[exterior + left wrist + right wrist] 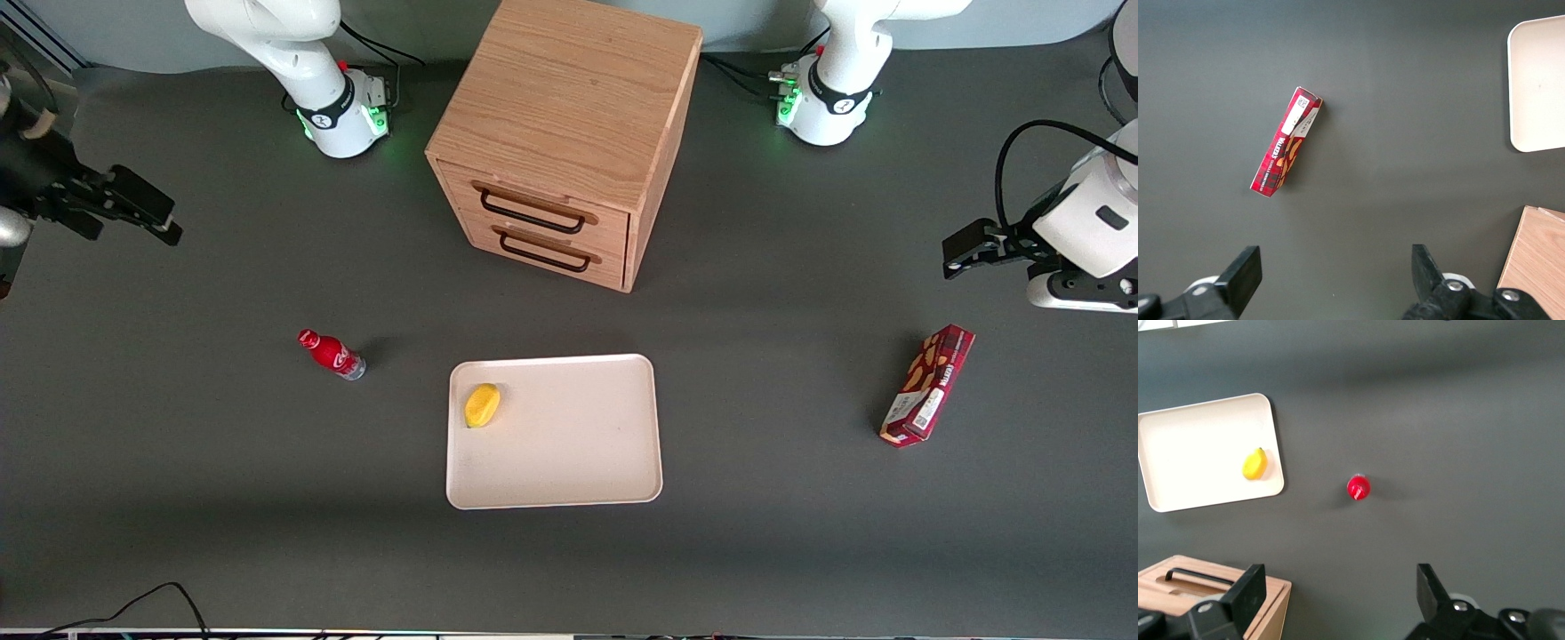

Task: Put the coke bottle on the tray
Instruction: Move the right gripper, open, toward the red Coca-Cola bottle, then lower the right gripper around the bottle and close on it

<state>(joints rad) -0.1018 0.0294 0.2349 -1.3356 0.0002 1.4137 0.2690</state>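
Dark grey desk with a bottle standing loose and a tray waiting at the middle.

Nothing has been picked up: the bottle (332,354) stands upright on the bare desk beside the tray (569,462), toward the working arm's end and apart from the rim, so the placing is not yet begun. The gripper (133,206) hangs high near the desk edge at the working arm's end, well apart from the bottle, its fingers (1248,592) spread wide and empty, likely poised to descend on the red cap. Counted: one bottle, one tray, one yellow lemon (482,404) on the tray near its corner closest to the bottle, one wooden two-drawer cabinet (560,133) farther from the camera, one red snack box (927,385) toward the parked arm's end.
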